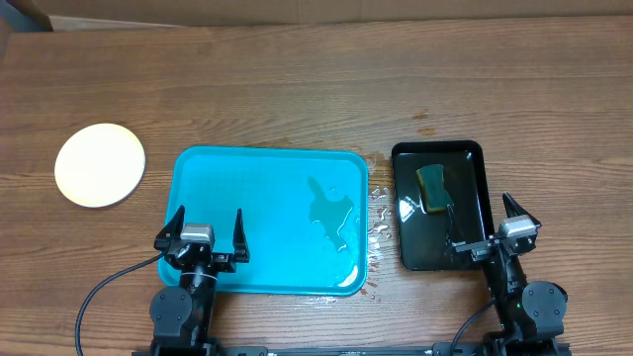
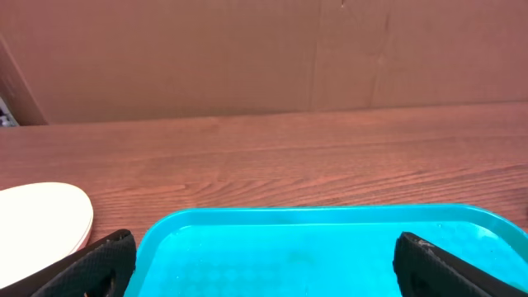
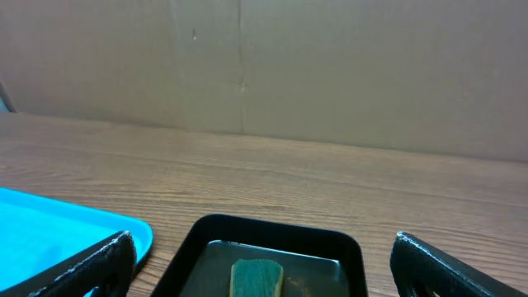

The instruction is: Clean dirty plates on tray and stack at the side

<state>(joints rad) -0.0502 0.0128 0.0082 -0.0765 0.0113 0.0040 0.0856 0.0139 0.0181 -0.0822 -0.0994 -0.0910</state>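
The cyan tray [image 1: 227, 178] lies in the middle of the table with no plates on it, only a shallow puddle of water [image 1: 331, 208] towards its right. A pale yellow round plate [image 1: 100, 164] rests on the wood to the tray's left, also at the left wrist view's left edge [image 2: 41, 216]; I cannot tell whether others lie under it. My left gripper [image 1: 210, 214] stands open over the tray's [image 2: 313, 247] near-left part, nothing between its fingers. My right gripper [image 1: 480, 206] is open at the near end of the black tray, empty.
A glossy black tray [image 1: 475, 158] to the right of the cyan one holds a green sponge [image 1: 433, 187], seen close in the right wrist view [image 3: 257, 276]. Water drops [image 1: 380, 213] lie on the wood between the trays. A cardboard wall [image 3: 330, 66] backs the table.
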